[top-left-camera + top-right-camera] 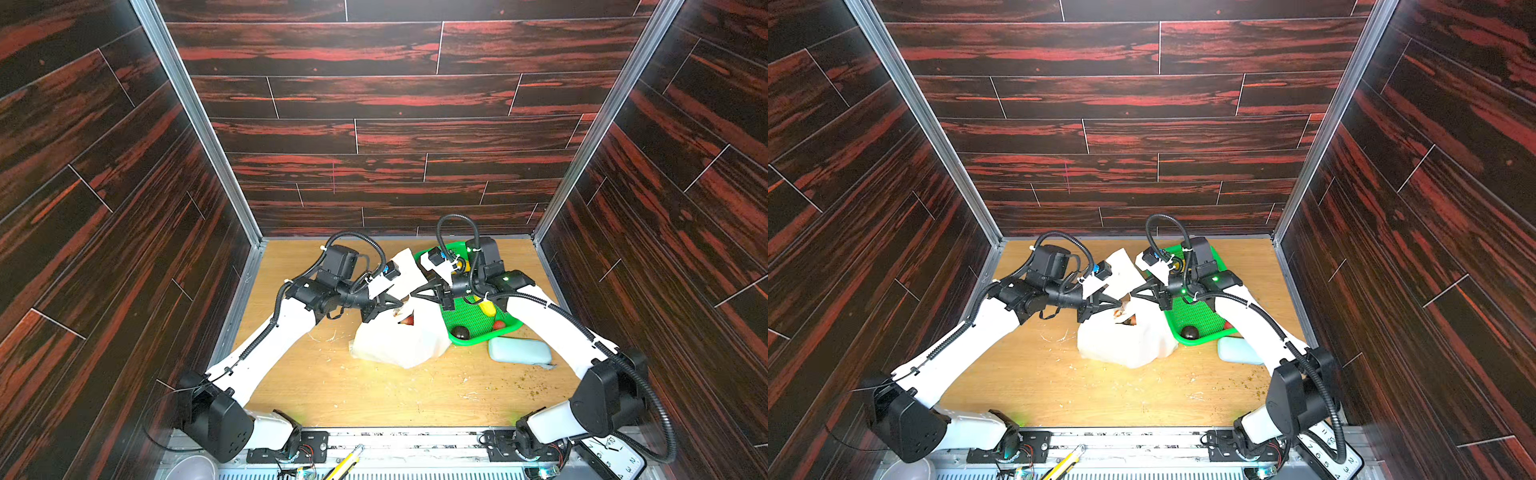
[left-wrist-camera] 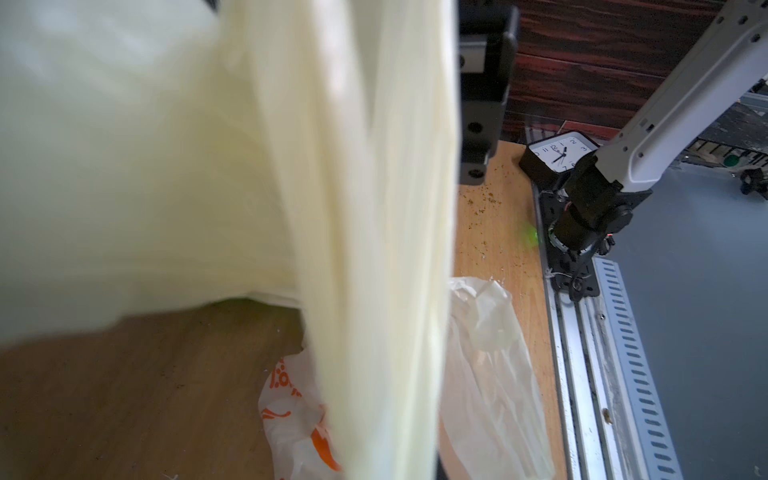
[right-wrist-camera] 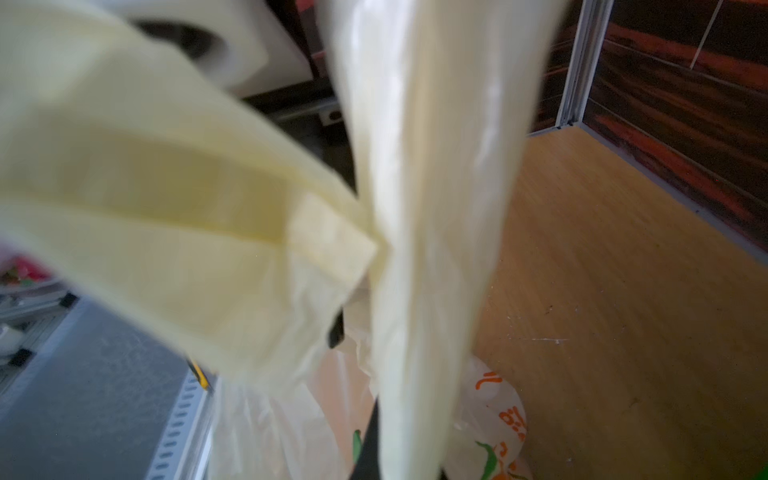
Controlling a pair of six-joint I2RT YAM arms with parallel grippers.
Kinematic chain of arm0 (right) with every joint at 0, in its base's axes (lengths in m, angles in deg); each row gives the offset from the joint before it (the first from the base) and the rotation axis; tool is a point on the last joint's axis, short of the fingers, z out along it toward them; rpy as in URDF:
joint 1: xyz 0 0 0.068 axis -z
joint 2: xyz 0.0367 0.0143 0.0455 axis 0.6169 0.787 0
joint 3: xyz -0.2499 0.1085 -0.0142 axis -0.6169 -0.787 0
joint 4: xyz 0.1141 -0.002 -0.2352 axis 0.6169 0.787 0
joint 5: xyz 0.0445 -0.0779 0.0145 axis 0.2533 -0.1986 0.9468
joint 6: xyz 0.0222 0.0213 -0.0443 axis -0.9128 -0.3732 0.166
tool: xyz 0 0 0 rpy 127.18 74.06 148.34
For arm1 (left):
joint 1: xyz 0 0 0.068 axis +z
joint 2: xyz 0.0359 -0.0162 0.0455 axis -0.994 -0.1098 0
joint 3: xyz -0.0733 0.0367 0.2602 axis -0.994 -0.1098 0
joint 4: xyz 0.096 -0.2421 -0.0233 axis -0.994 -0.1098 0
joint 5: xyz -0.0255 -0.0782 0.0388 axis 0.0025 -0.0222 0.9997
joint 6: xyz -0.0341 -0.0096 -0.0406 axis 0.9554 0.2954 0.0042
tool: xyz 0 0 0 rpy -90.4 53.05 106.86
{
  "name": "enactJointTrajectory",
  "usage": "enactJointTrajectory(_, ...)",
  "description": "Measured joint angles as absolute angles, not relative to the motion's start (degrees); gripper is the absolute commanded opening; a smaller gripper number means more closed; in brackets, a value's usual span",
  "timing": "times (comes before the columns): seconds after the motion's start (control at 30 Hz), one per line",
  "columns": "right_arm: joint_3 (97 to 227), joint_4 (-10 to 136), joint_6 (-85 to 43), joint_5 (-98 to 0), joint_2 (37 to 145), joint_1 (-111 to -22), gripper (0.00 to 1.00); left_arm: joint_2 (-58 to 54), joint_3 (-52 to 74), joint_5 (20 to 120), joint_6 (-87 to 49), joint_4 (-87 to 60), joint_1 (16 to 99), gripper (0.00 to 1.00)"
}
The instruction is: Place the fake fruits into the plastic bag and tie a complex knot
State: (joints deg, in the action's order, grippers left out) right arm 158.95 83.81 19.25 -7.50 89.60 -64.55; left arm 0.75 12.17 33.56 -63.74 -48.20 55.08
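The left fingers (image 1: 386,306) and right fingers (image 1: 424,294) each clamp a strap of the thin cream-white plastic bag (image 1: 399,345) (no knot visible yet), while glossy plastic fruits (image 1: 460,332) lie unpacked in the green mesh basket (image 1: 471,341).

From high at the front, we look steeply down on the table (image 1: 332,395) and back wall (image 1: 374,104) in both top views, which share nearly the whole scene. Our wrist cameras sit very near the bag (image 2: 208,166), both facing down along it toward the table.

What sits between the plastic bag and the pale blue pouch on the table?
The near corner of the green basket, between plastic bag and pouch, in both top views.
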Motion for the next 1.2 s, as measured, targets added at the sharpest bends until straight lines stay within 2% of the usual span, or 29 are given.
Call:
enactJointTrajectory(0.2,159.0,84.0,19.4,-7.4,90.2,-64.3,0.0,0.9,11.8,33.2,-64.0,-48.2,55.1,0.0)
enactJointTrajectory(0.4,159.3,84.4,20.0,-5.0,90.3,-64.3,0.14,0.8,12.1,32.0,-64.4,-49.7,54.9,0.0)
enactJointTrajectory(0.67,159.3,84.6,20.7,-3.0,90.3,-64.4,0.15,-1.7,13.2,30.9,-64.4,-50.6,54.7,0.0)
enactJointTrajectory(0.97,159.1,85.5,21.7,-1.5,90.3,-64.5,0.35,-3.0,13.7,31.4,-64.4,-50.6,54.7,0.0)
enactJointTrajectory(1.2,155.3,85.7,22.2,-2.4,90.1,-64.4,0.55,-3.0,13.9,31.6,-64.2,-49.3,54.7,0.0)
